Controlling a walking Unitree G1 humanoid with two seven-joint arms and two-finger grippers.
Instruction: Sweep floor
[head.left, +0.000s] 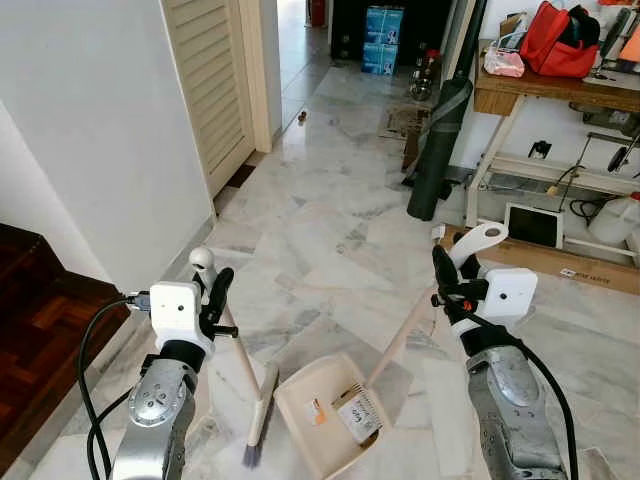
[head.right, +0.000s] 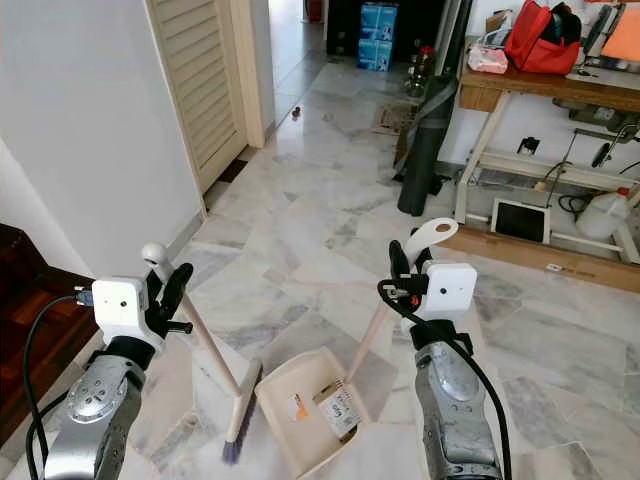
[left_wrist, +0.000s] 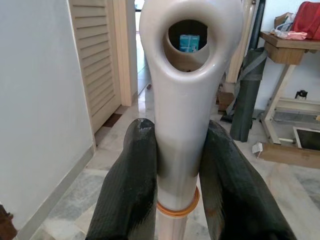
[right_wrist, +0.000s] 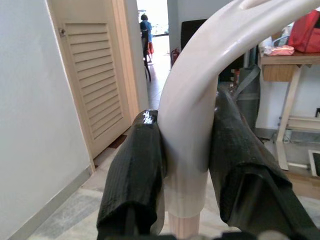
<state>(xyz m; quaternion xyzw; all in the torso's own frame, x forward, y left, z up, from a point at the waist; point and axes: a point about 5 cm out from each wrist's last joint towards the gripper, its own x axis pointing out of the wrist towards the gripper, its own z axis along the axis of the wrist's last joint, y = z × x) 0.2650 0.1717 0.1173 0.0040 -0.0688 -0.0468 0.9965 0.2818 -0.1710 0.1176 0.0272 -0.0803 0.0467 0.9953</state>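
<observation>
Left eye view puts the broom (head.left: 258, 415) and the dustpan (head.left: 325, 410) low in the centre of the frame, brush head just beside the pan's open mouth on the marble floor (head.left: 330, 230). That pairing looks set for brushing dirt straight into the pan, though I cannot make out any dirt. The left gripper (head.left: 210, 290), lower left, is clamped on the broom's looped handle top, fingers (left_wrist: 130, 190) pressed to both sides. The right gripper (head.left: 452, 278), lower right, is closed tight around the dustpan's curved white handle (right_wrist: 195, 105), holding the pan tilted.
</observation>
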